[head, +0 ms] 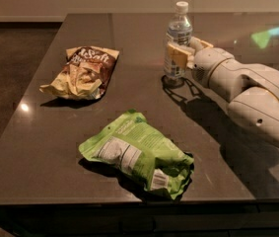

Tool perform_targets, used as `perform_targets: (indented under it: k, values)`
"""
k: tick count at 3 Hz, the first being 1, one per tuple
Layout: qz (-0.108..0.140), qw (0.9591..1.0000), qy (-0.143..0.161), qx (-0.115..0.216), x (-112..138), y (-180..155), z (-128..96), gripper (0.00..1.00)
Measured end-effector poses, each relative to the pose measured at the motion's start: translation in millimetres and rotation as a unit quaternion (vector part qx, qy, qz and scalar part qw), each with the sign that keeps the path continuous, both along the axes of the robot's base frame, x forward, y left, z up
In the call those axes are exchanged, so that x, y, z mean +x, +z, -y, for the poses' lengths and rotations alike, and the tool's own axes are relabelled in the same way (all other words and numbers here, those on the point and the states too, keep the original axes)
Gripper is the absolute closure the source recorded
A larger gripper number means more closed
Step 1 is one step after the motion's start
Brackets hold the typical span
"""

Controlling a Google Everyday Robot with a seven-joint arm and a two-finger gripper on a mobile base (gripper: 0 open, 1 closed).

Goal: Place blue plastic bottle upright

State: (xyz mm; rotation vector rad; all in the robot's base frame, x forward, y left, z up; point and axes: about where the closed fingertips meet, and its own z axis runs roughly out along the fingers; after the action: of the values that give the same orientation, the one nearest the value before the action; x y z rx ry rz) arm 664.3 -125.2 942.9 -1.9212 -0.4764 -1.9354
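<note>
The blue plastic bottle (178, 31) is a small clear bottle with a white cap and a pale label. It stands upright at the back of the dark table (129, 112), with its base on the tabletop. My gripper (187, 52) reaches in from the right and is shut on the bottle's lower half. One tan finger (175, 56) lies across the bottle's front and the other shows behind it. My white arm (257, 93) stretches away to the right edge of the view.
A brown and yellow snack bag (82, 73) lies at the left of the table. A green snack bag (139, 154) lies near the front edge. The floor drops away to the left of the table.
</note>
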Motion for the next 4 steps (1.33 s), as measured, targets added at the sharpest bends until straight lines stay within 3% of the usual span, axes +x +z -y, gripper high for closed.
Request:
perform_targets:
  k: [1, 4]
  values:
    - [-0.004, 1.0, -0.004, 0.003, 2.4, -5.5, 3.6, 0.86]
    - [-0.017, 0.9997, -0.017, 0.002, 7.2, -20.5, 12.3, 0.08]
